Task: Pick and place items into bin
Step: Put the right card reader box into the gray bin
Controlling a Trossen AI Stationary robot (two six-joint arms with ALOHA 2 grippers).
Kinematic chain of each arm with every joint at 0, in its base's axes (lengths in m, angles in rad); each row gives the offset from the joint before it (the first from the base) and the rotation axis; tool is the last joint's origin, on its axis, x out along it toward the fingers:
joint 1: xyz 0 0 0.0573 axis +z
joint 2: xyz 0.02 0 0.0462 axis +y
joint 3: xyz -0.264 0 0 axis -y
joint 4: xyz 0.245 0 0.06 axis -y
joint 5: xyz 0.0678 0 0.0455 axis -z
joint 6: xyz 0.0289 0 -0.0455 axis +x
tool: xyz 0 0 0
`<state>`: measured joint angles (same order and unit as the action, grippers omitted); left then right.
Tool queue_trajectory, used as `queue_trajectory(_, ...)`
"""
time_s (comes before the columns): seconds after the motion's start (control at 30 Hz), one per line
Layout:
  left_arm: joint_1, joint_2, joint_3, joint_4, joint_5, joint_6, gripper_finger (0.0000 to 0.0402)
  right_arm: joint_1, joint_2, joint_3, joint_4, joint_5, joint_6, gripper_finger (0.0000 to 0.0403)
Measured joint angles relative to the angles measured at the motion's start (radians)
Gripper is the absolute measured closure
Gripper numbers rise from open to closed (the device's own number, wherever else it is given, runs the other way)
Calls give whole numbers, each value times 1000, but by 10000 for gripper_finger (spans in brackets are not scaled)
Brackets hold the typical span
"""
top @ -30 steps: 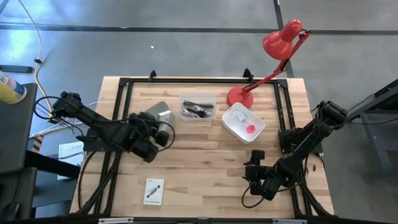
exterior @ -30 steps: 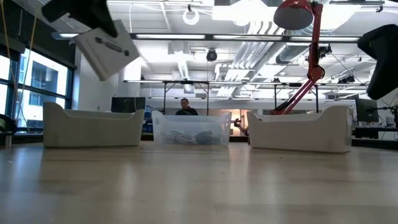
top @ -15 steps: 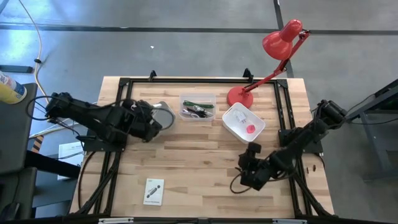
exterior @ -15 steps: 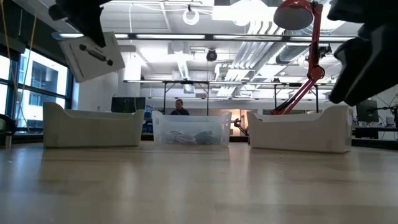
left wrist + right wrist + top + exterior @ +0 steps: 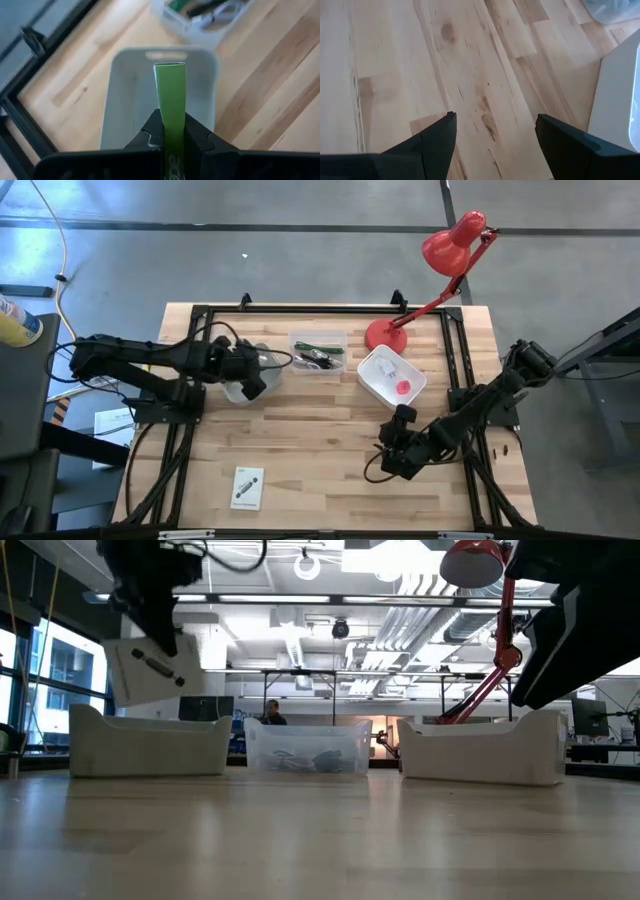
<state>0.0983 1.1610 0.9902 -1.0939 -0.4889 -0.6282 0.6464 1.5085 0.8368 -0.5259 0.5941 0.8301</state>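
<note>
Above the empty white rectangular bin (image 5: 247, 370) at the table's far left, my left gripper (image 5: 170, 142) has its jaws clamped on a flat white card with dark print (image 5: 150, 670), seen edge-on from my wrist as a thin green-tinted strip (image 5: 170, 100), hanging right over the bin's open mouth. It looks light and stiff, a thin sheet that I judge could twist or slide if pinched at a corner, so gripping across one short edge as I do now seems right; on letting go it should drop flat. A second flat white card with dark print (image 5: 247, 487) lies on the wooden table (image 5: 320, 440) near the front edge, hard to lift off the wood. My right gripper (image 5: 495, 132) hovers over bare wood, jaws apart and empty, near the white tray with a pink piece (image 5: 392, 376).
</note>
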Motion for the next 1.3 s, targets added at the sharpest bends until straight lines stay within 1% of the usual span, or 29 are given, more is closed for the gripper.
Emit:
queue_trajectory(0.2,83,-1,-53,98,126,140,396,3,0,0,0,-12,2,144)
queue_trajectory(0.33,166,-1,-92,159,224,234,396,4,0,0,-1,-22,0,144)
queue_trajectory(0.53,253,-1,-131,182,287,326,396,4,0,0,-2,-44,2,144)
queue_trajectory(0.73,352,-1,-175,248,403,407,396,4,0,0,-5,-47,7,144)
queue_trajectory(1.1,473,-1,-188,264,548,540,395,1,0,0,-9,-43,25,144)
queue_trajectory(1.3,498,8,-188,265,596,570,395,1,0,0,-9,-29,26,144)
